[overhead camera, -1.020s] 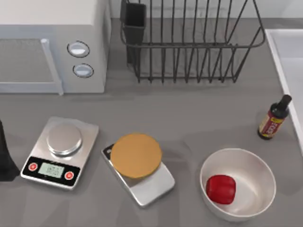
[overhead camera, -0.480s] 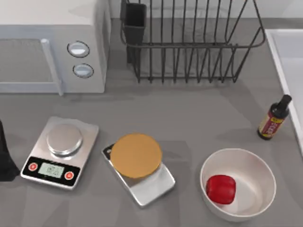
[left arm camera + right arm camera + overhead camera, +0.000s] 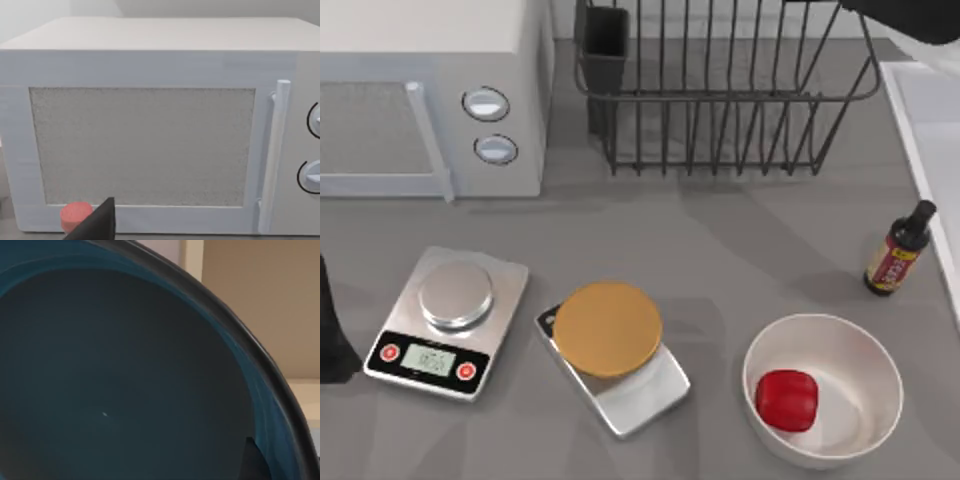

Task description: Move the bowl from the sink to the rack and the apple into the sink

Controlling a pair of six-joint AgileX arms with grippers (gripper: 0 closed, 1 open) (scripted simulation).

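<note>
Bowl (image 3: 120,380): teal-blue, seen from the right wrist camera very close up, its dark inside facing the lens and its rim curving across the view; where it sits over the table cannot be told.
Right arm (image 3: 910,18): a dark shape at about 1 o'clock in the top view, over the far right corner of the rack and the far edge of the sink.
Right gripper: a dark piece shows at the bowl's rim in the wrist view; whether the jaws are apart or clamped cannot be told.
Left arm (image 3: 332,330): parked at 9 o'clock, a black shape at the table's left edge.
Left gripper (image 3: 97,225): one dark fingertip shows in its wrist view, facing the microwave door; jaw state cannot be told.
Rack (image 3: 720,90): black wire, at 12 o'clock, with a black cup (image 3: 603,45) at its left corner.
Sink (image 3: 930,140): white basin at 2 o'clock, along the right edge.
Apple (image 3: 787,400): red, lying in the white bowl (image 3: 860,350) at 5 o'clock.
Bottle (image 3: 897,252): dark with a red label, upright at 3 o'clock, near the sink edge.
Microwave (image 3: 430,90): white, at 10 o'clock, door shut.
Silver scale (image 3: 448,322): at 8 o'clock.
Second scale (image 3: 640,390): near centre at 6 o'clock, with an orange disc (image 3: 608,328) on it.
Red cap (image 3: 76,216): small, low in front of the microwave door in the left wrist view.
</note>
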